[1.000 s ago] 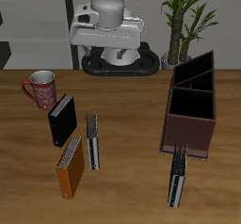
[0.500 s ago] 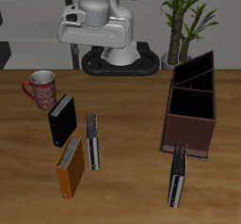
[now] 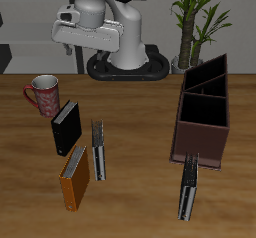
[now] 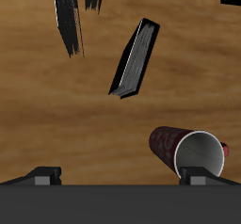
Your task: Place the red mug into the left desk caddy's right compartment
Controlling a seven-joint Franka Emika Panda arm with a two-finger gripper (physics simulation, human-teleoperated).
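Observation:
The red mug [image 3: 43,94] stands upright near the table's back edge, beside the black book; in the wrist view it [image 4: 188,148] shows its white inside. The left desk caddy [image 3: 200,142], a long maroon-brown box, stands across the table from the mug. Its right compartment [image 3: 204,115] is the largest section, nearest the table's front edge, dark inside with nothing showing in it. My gripper [image 3: 80,50] hangs high above the table's back, behind and above the mug. It is open and holds nothing, with fingertips [image 4: 42,174] set wide apart.
A black book [image 3: 66,128] stands in front of the mug and also shows in the wrist view [image 4: 135,58]. An orange book [image 3: 75,175] and a dark striped book [image 3: 98,149] lie nearer the front. Another striped book [image 3: 188,185] lies before the caddy. A plant [image 3: 205,12] stands behind.
My arm has swung sideways along the table's back toward the mug's side. The mug, books and caddy have not moved.

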